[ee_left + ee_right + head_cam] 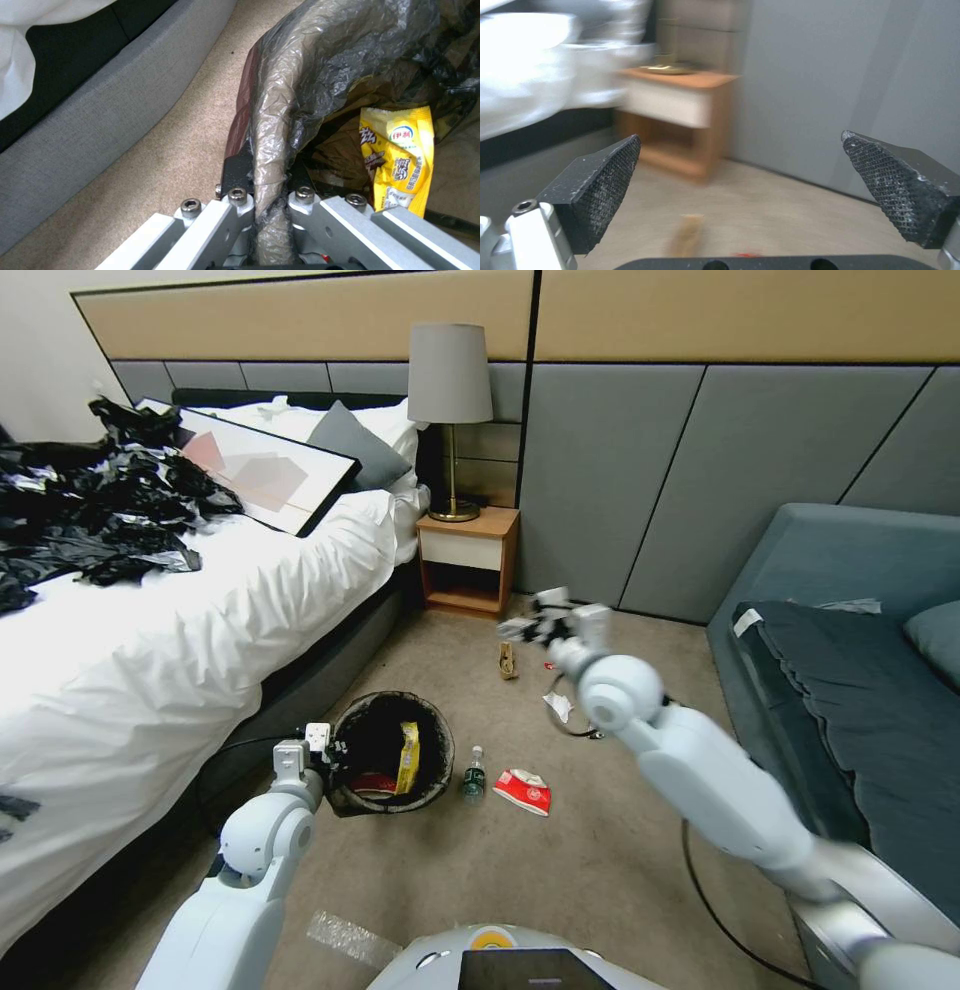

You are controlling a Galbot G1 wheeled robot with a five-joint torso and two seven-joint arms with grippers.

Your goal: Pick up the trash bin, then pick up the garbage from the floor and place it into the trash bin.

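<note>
From the head, the trash bin (392, 753) sat on the floor beside the bed (200, 600), with the left end effector (325, 748) at its rim. A bottle (474, 775) and a red carton (523, 791) lay just beside it.

At the left wrist, the left end effector (270, 210) was clenched on the bin's liner (280, 112), a yellow wrapper (400, 157) inside.

At the right wrist, the right end effector (740, 180) was spread wide, holding nothing, above a brown scrap (686, 234).

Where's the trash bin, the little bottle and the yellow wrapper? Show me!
trash bin (345, 740): head view, on its liner-covered rim.
bottle (473, 782): head view, on its green label, on the floor beside the bin.
yellow wrapper (400, 157): left wrist view, mid-packet, inside the bin.
</note>
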